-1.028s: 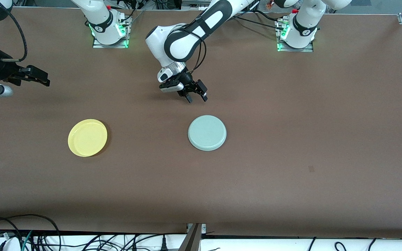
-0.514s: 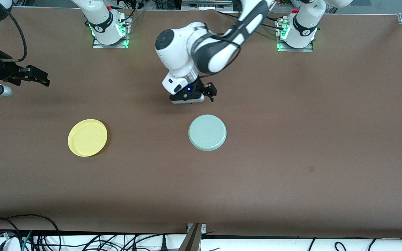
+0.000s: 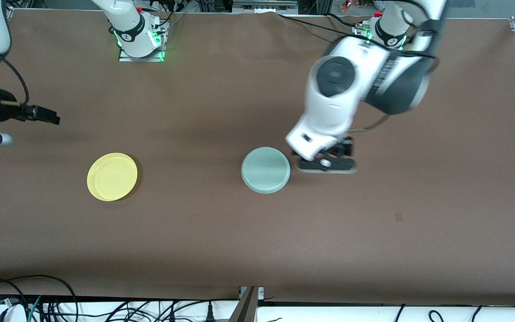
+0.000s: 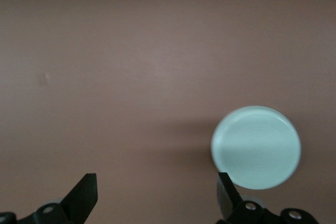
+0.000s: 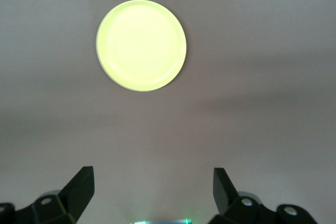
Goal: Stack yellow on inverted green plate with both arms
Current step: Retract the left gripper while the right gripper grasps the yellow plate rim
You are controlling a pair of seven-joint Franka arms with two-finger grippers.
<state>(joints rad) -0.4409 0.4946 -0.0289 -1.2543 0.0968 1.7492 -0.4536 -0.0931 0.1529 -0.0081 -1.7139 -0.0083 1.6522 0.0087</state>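
2 plates mid-worktop, well apart: 1 yellow (image 3: 112,176) toward right arm's end, 1 green plate (image 3: 265,170) inverted, central. Left gripper (image 4: 156,195) wide, empty, beside green plate. Right gripper (image 5: 152,187) wide, empty, near worktop's end edge.

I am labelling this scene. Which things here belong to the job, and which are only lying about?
Belong to the job:
- yellow plate
- green plate, underside up
- left claw, open, over the table beside the green plate
- right claw, open, waiting at its own end

Only lying about:
- cables along the table's near edge
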